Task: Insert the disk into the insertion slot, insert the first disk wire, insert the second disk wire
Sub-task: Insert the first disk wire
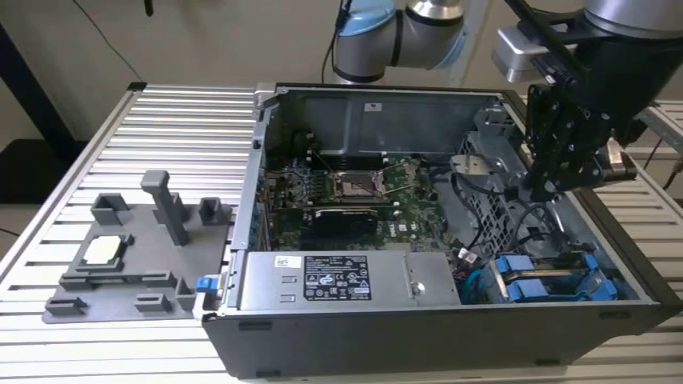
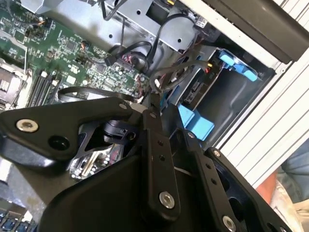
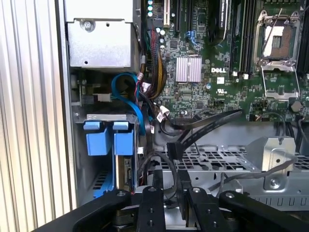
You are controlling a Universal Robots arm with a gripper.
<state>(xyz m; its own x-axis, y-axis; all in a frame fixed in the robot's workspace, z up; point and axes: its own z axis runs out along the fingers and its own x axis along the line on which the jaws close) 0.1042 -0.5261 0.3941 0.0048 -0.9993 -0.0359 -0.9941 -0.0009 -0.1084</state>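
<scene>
Exterior view: open computer case lies on its side on the slatted desk. Inside it are the motherboard, the power supply with its white label, and, at the corner on the exterior view's right, a drive bay with two blue frames side by side, only one seen holding a drive. The gripper reaches down into the case above that bay, by the metal cage. On the exterior view's left a grey fixture tray holds one small flat pale part.

Second wrist view: the gripper has its fingers drawn close together, tips among dark cables. A blue carrier sits just beyond them.

First wrist view: the gripper is nearly closed, and looks pinched on a black wire whose plug stands just past the tips. The disk looks seated in the bay, likely the frame nearer the gripper, beside the other blue frame; I cannot be sure which is which. A blue cable loops above them.

Judgement: the slot step looks done and a wire step is in hand; first or second wire, cannot tell. Seating the plug calls for squaring it to the disk's port and keeping it clear of the loose cables.
</scene>
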